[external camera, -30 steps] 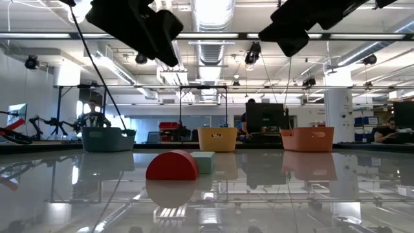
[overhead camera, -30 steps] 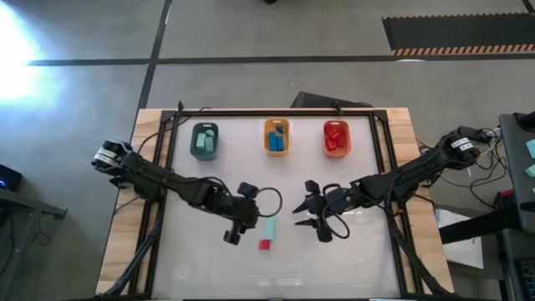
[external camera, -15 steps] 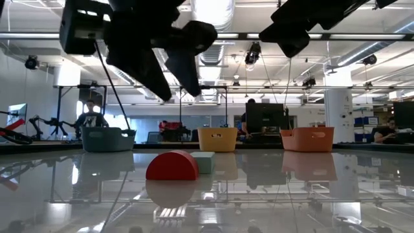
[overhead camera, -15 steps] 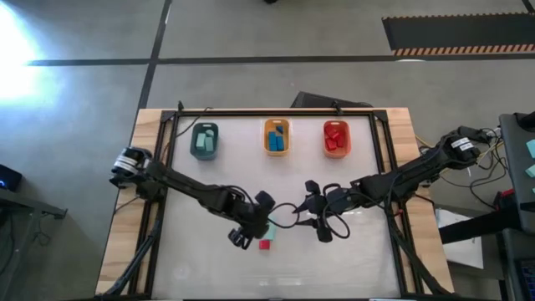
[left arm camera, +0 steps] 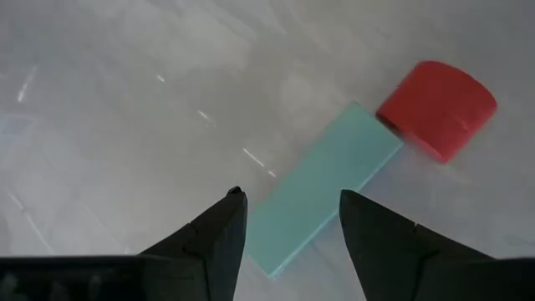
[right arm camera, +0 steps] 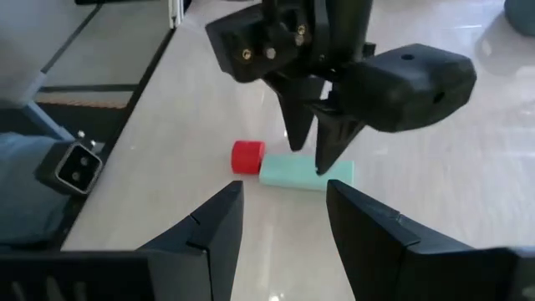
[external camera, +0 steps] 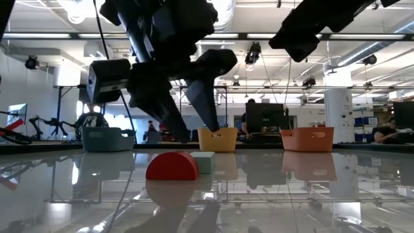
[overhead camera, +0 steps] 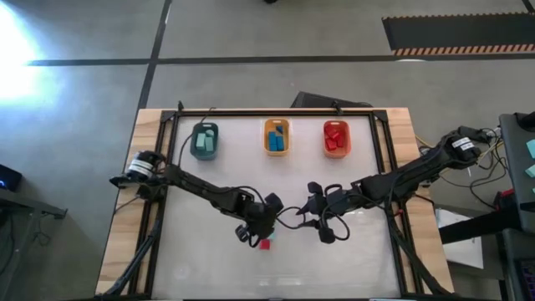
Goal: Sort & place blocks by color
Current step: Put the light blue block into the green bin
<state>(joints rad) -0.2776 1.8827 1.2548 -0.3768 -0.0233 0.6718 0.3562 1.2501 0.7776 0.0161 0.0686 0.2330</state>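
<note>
A pale mint bar (left arm camera: 334, 176) lies flat on the table, and a red block with a rounded top (left arm camera: 437, 109) touches its near end. The pair also shows in the low view, the red block (external camera: 172, 166) in front of the bar (external camera: 204, 162). My left gripper (left arm camera: 292, 196) hangs open right above the bar, one finger on either side of its end, fingers pointing down (external camera: 197, 134). From above, the left gripper (overhead camera: 257, 232) hides the bar, and the red block (overhead camera: 265, 244) shows beside it. My right gripper (overhead camera: 305, 213) waits open just to the right, facing both blocks (right arm camera: 292, 174).
Three trays stand in a row near the far edge: dark teal (overhead camera: 204, 140), yellow-orange (overhead camera: 277, 137) and orange-red (overhead camera: 336, 138), each holding blocks. Cables loop between the two grippers at the table's middle. A black frame runs along the table's edges.
My left gripper has moved toward the table's right, over the mint bar, and come down until its fingers hang just above it. The bar and the red block have stayed where they were.
</note>
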